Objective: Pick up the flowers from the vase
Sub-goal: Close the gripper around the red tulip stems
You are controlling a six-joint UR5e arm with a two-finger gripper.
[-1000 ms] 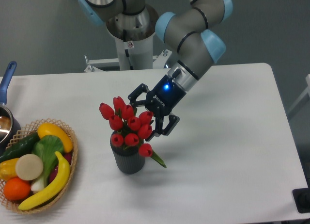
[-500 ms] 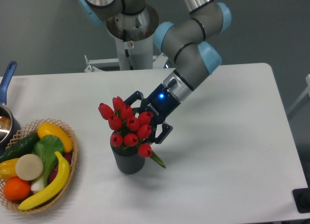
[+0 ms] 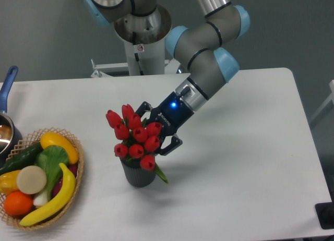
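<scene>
The gripper (image 3: 158,128) reaches into the red flowers (image 3: 133,135) from the right, fingers among the buds, above the ribbed grey vase (image 3: 136,174) on the white table (image 3: 235,168).

We see the red tulip flowers (image 3: 133,136) bunched, buds closed. They stand in the dark grey ribbed vase (image 3: 138,173), which sits upright.

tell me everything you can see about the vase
The vase is a short, dark grey cylinder with vertical ribs down its wall and a matte look; the material cannot be told. It stands upright on the white table, to the right of the wicker basket and apart from it. Its mouth is hidden by the flowers, red buds with a green leaf hanging over its right rim. The gripper sits among the buds above it and does not appear to touch the vase.
</scene>
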